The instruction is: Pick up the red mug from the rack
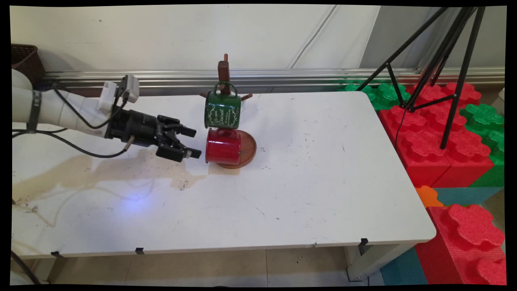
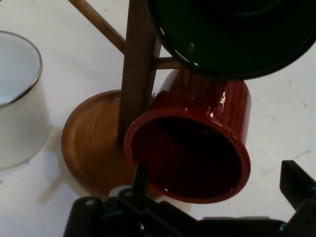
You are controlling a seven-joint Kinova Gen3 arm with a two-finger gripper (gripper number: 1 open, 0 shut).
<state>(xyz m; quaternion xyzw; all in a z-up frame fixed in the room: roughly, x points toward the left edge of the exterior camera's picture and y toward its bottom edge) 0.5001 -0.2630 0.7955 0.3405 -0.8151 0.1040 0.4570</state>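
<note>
A red mug (image 1: pixel 223 147) hangs low on a wooden mug tree (image 1: pixel 223 72), leaning over the tree's round base (image 1: pixel 249 150) with its mouth turned left. My gripper (image 1: pixel 195 142) is open just left of that mouth, nothing between its fingers. A green mug (image 1: pixel 222 111) with white lettering hangs above the red one. In the hand view the red mug (image 2: pixel 197 148) faces me with its rim close in front of the gripper (image 2: pixel 217 185). The green mug (image 2: pixel 232 34) is at the top and the tree's post (image 2: pixel 138 74) to the left. A white mug (image 2: pixel 17 98) stands on the table beyond the base.
A brownish shadow falls over the white table (image 1: pixel 323 194) under the arm. A black tripod (image 1: pixel 440 60) stands on red and green foam blocks (image 1: pixel 436 137) right of the table. A dark basket (image 1: pixel 24 56) sits at the back left.
</note>
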